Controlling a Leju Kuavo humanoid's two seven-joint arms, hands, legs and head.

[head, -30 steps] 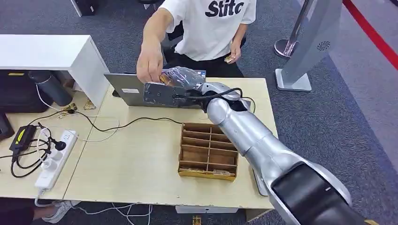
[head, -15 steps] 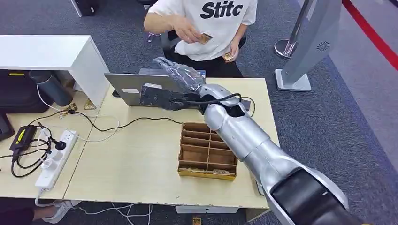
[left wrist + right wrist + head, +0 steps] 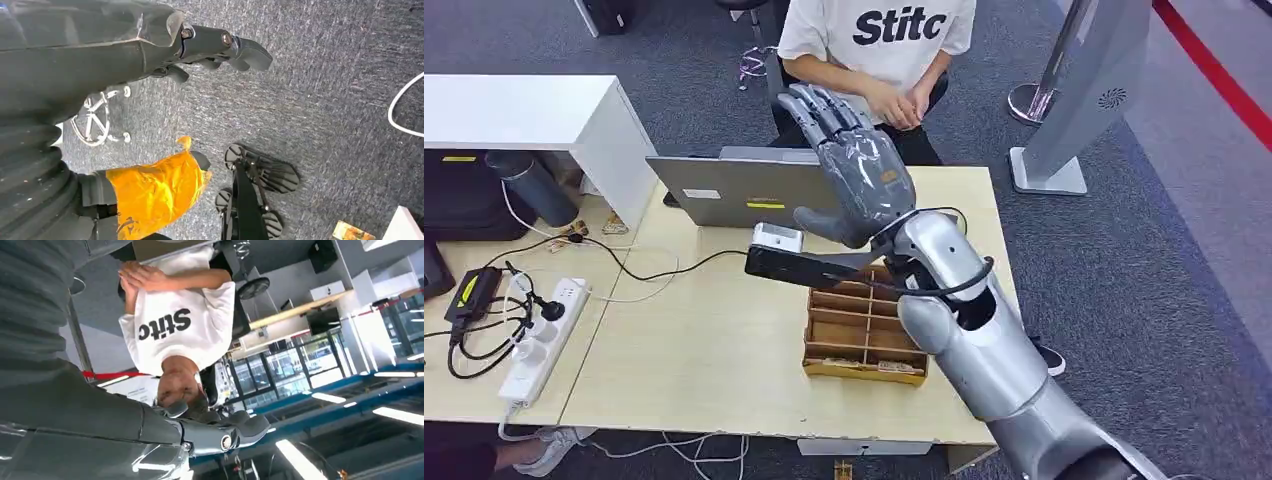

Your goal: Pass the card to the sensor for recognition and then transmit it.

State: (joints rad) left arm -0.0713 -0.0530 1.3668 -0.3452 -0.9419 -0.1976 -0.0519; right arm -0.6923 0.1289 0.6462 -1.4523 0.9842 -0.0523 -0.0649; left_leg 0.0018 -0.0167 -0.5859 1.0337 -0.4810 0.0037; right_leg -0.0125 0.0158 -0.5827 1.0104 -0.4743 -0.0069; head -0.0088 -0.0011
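Grey glossy right hand (image 3: 856, 170) raised, fingers spread and empty, above slotted wooden tray (image 3: 867, 322) on pale laminate table (image 3: 714, 350).

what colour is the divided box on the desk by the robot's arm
Brown, like wood or cardboard; the divided box shows best in the head view.

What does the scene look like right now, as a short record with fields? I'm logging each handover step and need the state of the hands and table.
right hand: raised above the table, fingers spread, holding nothing
left hand: hanging over grey carpet, holding nothing that can be seen
card: not seen in either robot hand
person: seated behind the table, hands together at the lap
laptop: on the far side of the table
wooden divider box: on the table, partly behind the right arm
power strip: at the table's left end, cables plugged in
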